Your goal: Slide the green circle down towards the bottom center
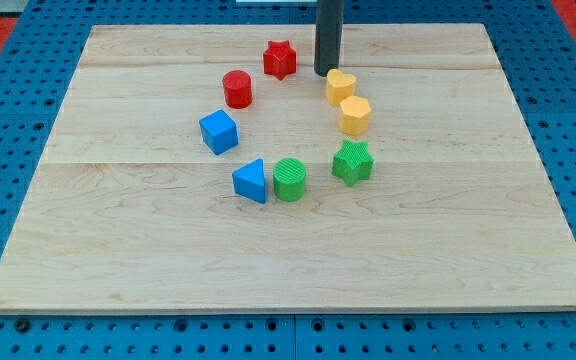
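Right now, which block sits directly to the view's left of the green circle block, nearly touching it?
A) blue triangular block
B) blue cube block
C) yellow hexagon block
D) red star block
A: the blue triangular block sits right beside the green circle block on its view-left side, near the middle of the wooden board. My tip is far off at the view's top, beside the yellow heart-shaped block.
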